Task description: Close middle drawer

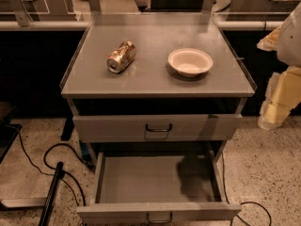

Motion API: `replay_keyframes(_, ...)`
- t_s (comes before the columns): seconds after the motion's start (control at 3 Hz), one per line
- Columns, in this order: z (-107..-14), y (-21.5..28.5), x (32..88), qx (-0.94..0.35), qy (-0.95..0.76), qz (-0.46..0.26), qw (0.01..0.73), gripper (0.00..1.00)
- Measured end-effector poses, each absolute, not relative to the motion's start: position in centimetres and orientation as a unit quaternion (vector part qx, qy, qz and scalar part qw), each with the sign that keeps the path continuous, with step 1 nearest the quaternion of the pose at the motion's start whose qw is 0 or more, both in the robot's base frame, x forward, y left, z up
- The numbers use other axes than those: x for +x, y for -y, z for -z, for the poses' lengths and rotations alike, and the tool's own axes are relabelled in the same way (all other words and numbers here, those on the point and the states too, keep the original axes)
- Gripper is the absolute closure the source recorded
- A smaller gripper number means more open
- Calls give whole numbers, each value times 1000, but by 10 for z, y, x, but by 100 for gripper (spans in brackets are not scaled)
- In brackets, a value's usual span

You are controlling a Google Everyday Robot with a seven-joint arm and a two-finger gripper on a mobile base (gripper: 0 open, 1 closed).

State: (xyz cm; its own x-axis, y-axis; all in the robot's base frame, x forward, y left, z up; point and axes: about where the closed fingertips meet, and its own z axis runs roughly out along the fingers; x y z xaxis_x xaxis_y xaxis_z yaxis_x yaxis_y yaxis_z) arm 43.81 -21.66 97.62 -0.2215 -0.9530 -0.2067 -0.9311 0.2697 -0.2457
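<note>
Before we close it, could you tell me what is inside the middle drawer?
The middle drawer shows only bare grey floor and a shadow; its rear is hidden under the drawer above. The hand hangs right of the cabinet.

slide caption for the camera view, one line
Wide grey metal middle drawer pulled open and empty; claw hangs right of the grey cabinet, apart from it

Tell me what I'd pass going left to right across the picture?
Can lying on its side → white bowl → the gripper at the right edge, beside the cabinet. The open middle drawer stretches under can and bowl, so it's left out.
</note>
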Motion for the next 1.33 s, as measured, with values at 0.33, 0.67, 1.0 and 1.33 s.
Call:
replay_keyframes(0.33, -976, 217, 438, -603, -781, 34, 159, 0)
replay_keyframes(0.67, -976, 217, 438, -603, -781, 34, 159, 17)
replay_keyframes(1.0, -976, 217, 438, -603, -781, 35, 159, 41)
replay_keyframes(1.33, -976, 217, 438, -603, -781, 35, 159, 63)
